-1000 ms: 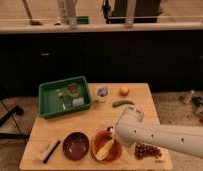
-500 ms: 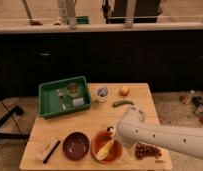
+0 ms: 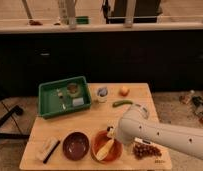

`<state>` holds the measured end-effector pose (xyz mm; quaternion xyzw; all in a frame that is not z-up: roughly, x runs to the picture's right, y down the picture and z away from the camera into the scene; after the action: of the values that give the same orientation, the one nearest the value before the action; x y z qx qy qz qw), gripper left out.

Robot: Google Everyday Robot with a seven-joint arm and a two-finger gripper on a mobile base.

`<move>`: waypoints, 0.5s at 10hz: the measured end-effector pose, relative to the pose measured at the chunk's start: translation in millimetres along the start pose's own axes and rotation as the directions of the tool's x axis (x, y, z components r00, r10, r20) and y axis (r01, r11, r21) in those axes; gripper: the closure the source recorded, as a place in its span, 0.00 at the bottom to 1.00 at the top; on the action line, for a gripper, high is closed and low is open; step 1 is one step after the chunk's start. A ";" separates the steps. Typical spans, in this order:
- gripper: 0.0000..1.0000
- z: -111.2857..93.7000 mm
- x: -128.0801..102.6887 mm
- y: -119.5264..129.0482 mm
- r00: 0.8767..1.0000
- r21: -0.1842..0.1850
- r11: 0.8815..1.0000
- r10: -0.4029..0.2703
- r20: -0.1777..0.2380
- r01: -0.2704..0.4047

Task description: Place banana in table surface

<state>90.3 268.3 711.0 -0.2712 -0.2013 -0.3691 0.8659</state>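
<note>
The pale yellow banana (image 3: 106, 149) lies in an orange bowl (image 3: 99, 142) near the front edge of the light wooden table surface (image 3: 95, 122). My gripper (image 3: 111, 134) sits at the end of the white arm (image 3: 160, 136), which reaches in from the right. The gripper is right over the bowl's far rim, at the banana's upper end.
A green tray (image 3: 51, 97) with small items stands at the back left. A small cup (image 3: 102, 93), an orange fruit (image 3: 124, 91) and a green vegetable (image 3: 122, 103) lie at the back. A dark red bowl (image 3: 75, 145), a brush (image 3: 48, 149) and grapes (image 3: 146, 150) line the front.
</note>
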 end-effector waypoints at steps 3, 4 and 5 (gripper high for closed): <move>0.20 -3.5 -6.9 -9.7 0.997 0.028 0.999 -0.043 0.064 0.041; 0.23 -3.0 -10.3 -13.4 0.995 0.034 0.998 -0.058 0.081 0.056; 0.32 -2.0 -14.4 -18.2 0.992 0.042 0.996 -0.076 0.097 0.073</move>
<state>67.7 264.1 707.4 -0.2647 -0.2609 -0.3834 0.8455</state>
